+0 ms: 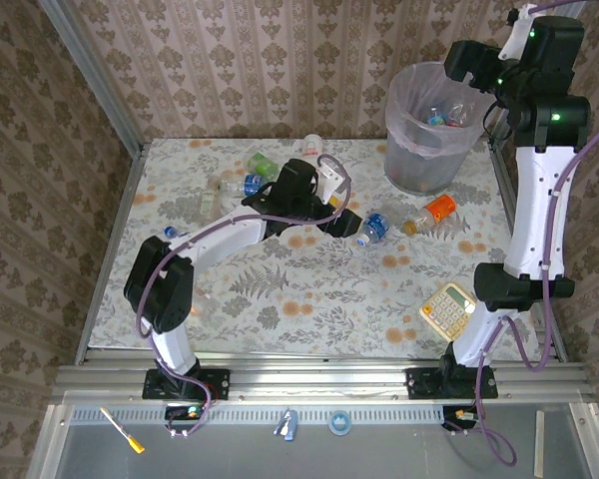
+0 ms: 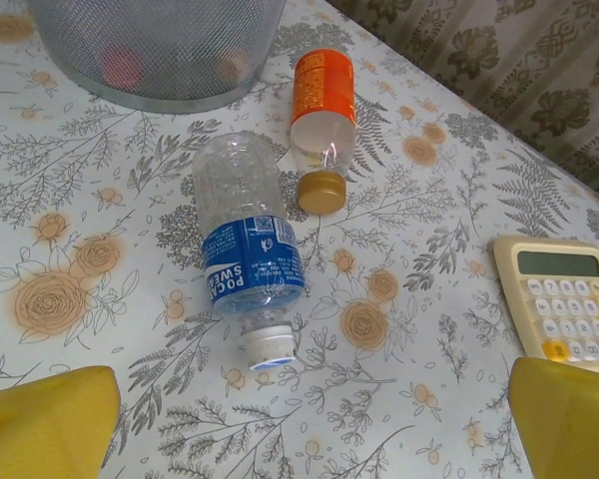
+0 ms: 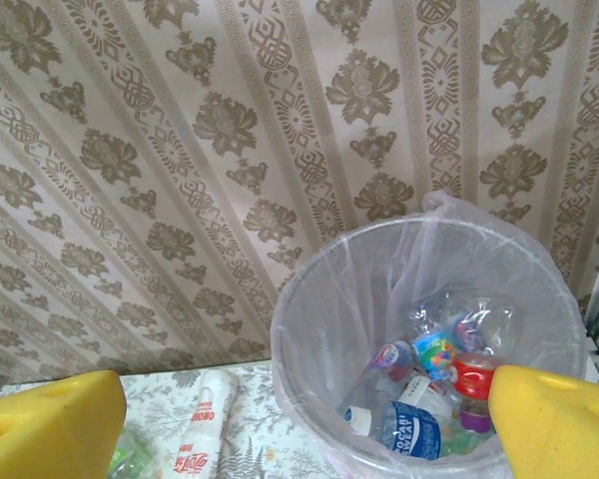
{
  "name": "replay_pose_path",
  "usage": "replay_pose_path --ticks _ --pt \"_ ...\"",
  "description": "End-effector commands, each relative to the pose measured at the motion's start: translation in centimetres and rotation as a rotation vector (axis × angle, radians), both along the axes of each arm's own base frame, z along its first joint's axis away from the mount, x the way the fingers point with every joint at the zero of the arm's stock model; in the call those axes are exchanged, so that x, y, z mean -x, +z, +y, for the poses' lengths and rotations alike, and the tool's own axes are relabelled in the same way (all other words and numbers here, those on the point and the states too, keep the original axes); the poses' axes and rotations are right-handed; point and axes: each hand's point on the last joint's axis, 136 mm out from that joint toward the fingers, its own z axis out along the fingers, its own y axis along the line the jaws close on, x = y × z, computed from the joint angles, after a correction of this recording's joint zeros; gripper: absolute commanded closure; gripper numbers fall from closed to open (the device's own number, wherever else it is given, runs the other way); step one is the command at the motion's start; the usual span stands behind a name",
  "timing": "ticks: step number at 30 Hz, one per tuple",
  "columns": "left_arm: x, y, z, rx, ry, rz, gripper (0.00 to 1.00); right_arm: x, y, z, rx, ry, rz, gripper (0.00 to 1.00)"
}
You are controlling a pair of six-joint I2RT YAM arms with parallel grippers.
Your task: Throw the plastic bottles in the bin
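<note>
Counts, top view, clock read from table centre:
- 1 bin (image 1: pixel 419 165), 1–2 o'clock.
- plastic bottles (image 1: pixel 238 185) loose on the table: at least 6.
  - 2 around 3 o'clock: blue-label bottle (image 1: pixel 372 228) and orange-label bottle (image 1: pixel 436 210).
  - Rest from 9 to 12 o'clock: 1 green bottle (image 1: pixel 262 163) plus roughly 3 clear or white. Partly behind the left arm (image 1: pixel 230 239), so no exact count.
- Bottles inside the bin: at least 4 in the right wrist view. Jumbled, no exact count.
- 1 calculator (image 1: pixel 447 307), 4 o'clock.

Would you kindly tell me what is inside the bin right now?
Inside the bin lie several crushed bottles, including a blue-labelled one and a red-labelled one. Anything beneath them, or behind the yellow finger at lower right, is hidden.
</note>
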Motion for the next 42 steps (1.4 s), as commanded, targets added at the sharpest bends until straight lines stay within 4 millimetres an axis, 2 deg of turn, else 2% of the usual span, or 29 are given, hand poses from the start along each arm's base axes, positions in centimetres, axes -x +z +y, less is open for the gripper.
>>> replay_pose_path --ticks 1,13,23,30,35,42 --pt "0.1 0.0 -0.8 -0.009 -0.009 0.028 0.00 0.4 -0.3 0.7 0.004 0.047 0.016 0.05" --pt "-0.1 -6.1 -3.1 -0.221 -0.034 0.160 0.09 1.0 -1.7 1.6 -0.020 0.096 0.078 0.05" --pt "-1.0 -10.4 -5.9 -0.309 -0.021 0.230 0.09 1.9 -3.1 2.5 -0.050 0.133 0.125 0.05" --pt "-2.0 -13.8 -6.5 -0.429 0.027 0.240 0.11 2.5 -3.4 3.2 -0.067 0.159 0.133 0.05" --pt "-2.7 -15.3 -6.6 -0.486 0.059 0.228 0.16 3.1 -3.6 3.5 -0.067 0.170 0.134 0.04" --pt "-3.5 -15.5 -6.3 -0.492 0.087 0.197 0.26 3.6 -3.9 3.9 -0.066 0.185 0.135 0.05"
